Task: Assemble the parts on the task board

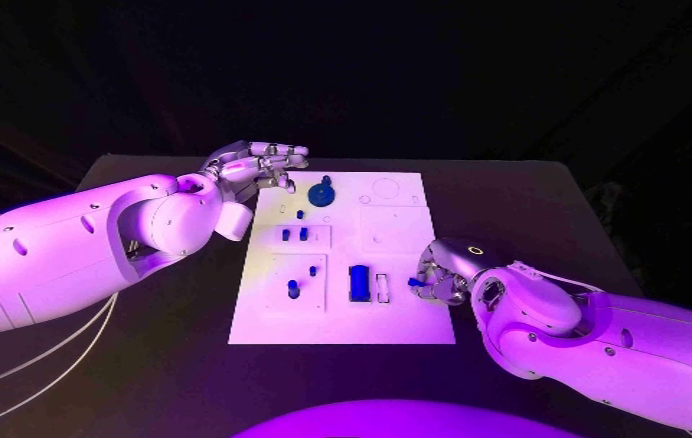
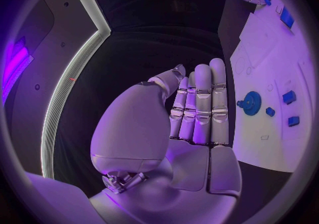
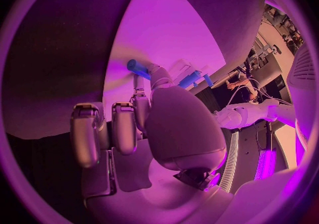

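The robot's white left arm reached in with its silver many-fingered left hand (image 1: 260, 169) flat, fingers (image 2: 202, 101) straight, side by side and holding nothing. The silver right hand (image 1: 440, 276) was bent at the wrist, fingers (image 3: 100, 133) partly curled, its fingertips pinching a small blue cylindrical part (image 3: 138, 67).

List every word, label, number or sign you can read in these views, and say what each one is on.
None can be read. The task board carries only blue parts and faint outlines of recesses, no lettering that can be made out. The arms, the left hand and the right hand show no legible markings either.
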